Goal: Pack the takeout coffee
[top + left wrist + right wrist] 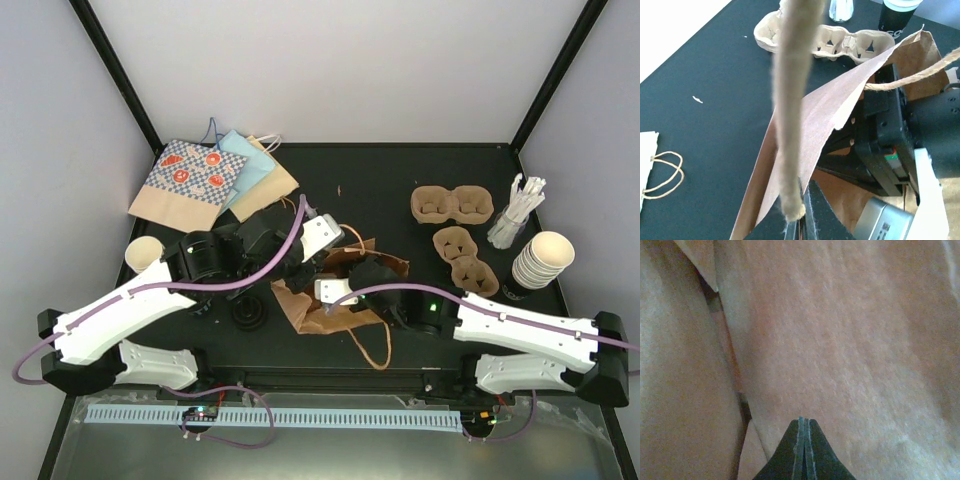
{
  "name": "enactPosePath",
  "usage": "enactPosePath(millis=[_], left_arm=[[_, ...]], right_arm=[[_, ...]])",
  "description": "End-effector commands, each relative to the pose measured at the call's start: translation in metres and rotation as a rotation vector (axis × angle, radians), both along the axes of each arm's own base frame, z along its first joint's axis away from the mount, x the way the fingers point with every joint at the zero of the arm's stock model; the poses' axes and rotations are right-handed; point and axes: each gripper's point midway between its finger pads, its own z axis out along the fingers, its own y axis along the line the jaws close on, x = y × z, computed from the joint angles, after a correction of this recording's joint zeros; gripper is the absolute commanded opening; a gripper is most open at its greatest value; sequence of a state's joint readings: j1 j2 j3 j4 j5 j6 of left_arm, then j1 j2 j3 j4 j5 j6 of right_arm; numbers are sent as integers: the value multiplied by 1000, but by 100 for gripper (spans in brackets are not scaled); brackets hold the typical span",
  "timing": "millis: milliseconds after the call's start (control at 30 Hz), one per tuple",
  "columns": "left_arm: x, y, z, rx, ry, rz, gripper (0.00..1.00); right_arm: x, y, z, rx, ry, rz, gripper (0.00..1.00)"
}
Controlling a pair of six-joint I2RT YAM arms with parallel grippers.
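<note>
Bag rim pinched between left gripper (801, 200) jaws. Brown bag (812, 130) wall just ahead. Right gripper (804, 424), jaws pressed together, sits inside it. Pulp carriers (845, 42) lie beyond.

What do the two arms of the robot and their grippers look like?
The left arm and the right arm have white shell links, black joints and black bases. A purple cable runs along each of them. A small green light glows on the right arm. The left gripper and the right gripper have black, wedge-shaped fingers.
</note>
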State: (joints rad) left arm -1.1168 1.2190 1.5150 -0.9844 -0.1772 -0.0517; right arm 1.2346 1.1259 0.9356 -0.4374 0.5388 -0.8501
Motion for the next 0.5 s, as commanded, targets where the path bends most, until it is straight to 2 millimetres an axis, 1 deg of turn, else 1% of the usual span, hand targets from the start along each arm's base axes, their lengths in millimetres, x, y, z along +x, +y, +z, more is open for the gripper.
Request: enactPosePath(millis=[0,100,233,300,467], left_arm=[[-4,10,13,-14,-37,-9,2],[-9,10,18,-41,-31,-23,2],[-16,5,30,-107,-1,-49,1],[-20,0,36,-142,19,-64,2],[-27,-8,52,-219,42,-94,2]], right_arm=[[-3,-5,4,55,23,5,1],[-3,-8,1,60,25,1,1],[5,-13,-6,-29,1,-39,1],[5,-10,-7,-49,15,-31,1],[5,-2,-4,-24,9,-10,1]])
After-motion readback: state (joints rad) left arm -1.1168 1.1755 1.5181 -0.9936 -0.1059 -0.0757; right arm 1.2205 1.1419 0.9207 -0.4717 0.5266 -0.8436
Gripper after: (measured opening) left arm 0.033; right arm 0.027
